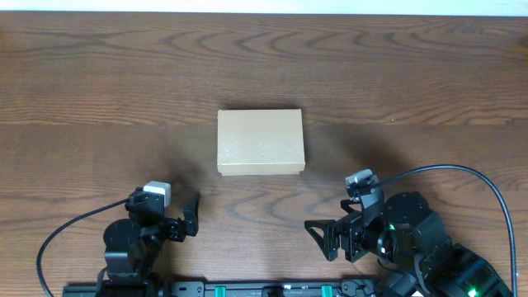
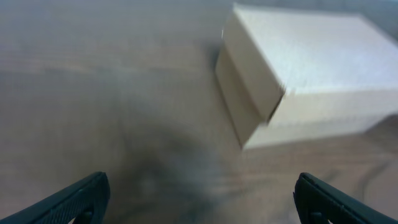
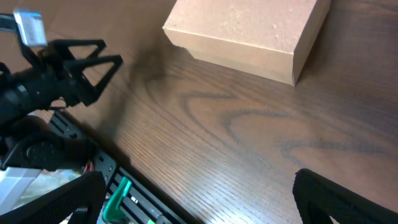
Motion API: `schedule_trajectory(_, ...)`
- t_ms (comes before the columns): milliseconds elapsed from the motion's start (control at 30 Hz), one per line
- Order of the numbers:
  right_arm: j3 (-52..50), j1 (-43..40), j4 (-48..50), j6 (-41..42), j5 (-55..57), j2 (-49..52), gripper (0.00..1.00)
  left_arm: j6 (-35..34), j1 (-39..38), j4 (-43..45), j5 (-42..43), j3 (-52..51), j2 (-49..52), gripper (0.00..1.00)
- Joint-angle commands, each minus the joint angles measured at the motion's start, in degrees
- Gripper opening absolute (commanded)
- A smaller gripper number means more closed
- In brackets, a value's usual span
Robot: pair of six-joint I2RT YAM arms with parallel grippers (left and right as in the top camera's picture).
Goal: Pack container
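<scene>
Plain tan cardboard container [image 1: 260, 143] lies closed, flat at the table's middle

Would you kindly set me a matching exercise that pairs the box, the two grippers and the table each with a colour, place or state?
Things:
1. box
2. left gripper
3. right gripper
4. table

Descriptions:
A. open, empty, to the right of the box
B. tan, closed, mid-table
C. dark wood grain
D. open, empty, to the left of the box

Pairs: 1-B, 2-D, 3-A, 4-C
</scene>
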Motion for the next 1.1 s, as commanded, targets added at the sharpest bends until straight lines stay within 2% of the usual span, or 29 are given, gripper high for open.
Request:
schedule_trajectory(0, -0.2, 0.4, -0.1, 0.8, 0.6, 0.1, 0.99, -0.1, 0.3, 0.8, -0.5, -1.2, -3.3, 0.95)
schedule_trajectory(867, -0.2, 0.4, -0.1, 0.8, 0.6, 0.1, 0.99, 0.3, 0.4, 0.8, -0.4, -1.2, -4.2, 0.95)
schedule_trajectory(1067, -3.8, -0.7, 2.0, -11.1, 12.7, -4.2, 0.99, 0.3, 0.4, 0.8, -0.4, -1.2, -4.2, 0.95)
